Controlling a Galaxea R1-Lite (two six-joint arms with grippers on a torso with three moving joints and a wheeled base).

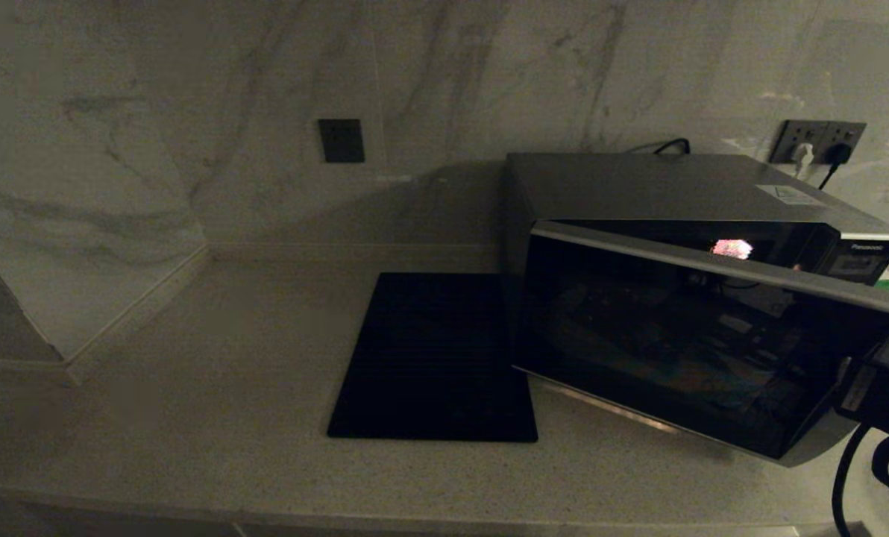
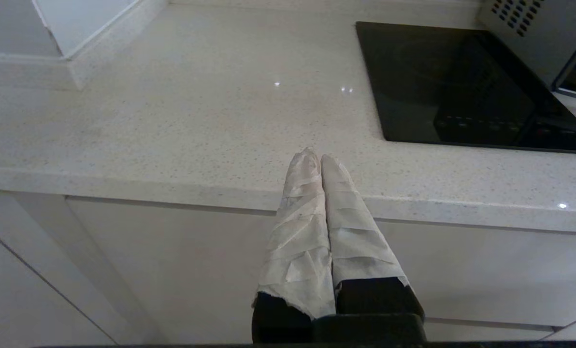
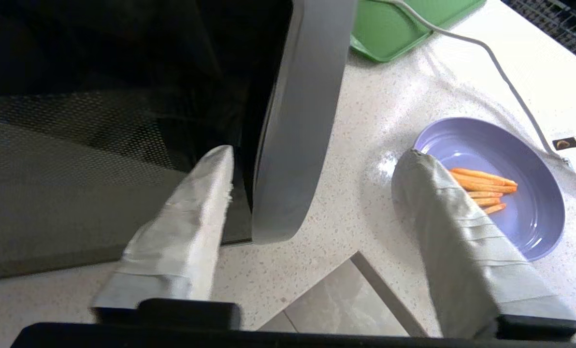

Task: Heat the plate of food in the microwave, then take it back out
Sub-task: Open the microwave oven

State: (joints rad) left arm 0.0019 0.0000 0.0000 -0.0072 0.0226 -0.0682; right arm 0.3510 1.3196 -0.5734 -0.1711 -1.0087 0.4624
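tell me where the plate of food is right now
In the right wrist view, the plate of food sits on the counter outside the microwave, beyond its silver door edge, near the green tray.

"Panasonic" brand on the microwave [image 1: 683, 246], at its front's upper right corner

The left tool [image 2: 321, 159] has two long tapering fingers [image 2: 300, 232] wound in overlapping bands of pale, creased tape, frayed at the lower edge where black finger stems and a black mount show behind them. The right tool [image 3: 312, 159] carries the same grey-white taped fingers [image 3: 186, 232] on black bases. In the head view, black housing and looping black cables [image 1: 843, 470] trail from the right arm.
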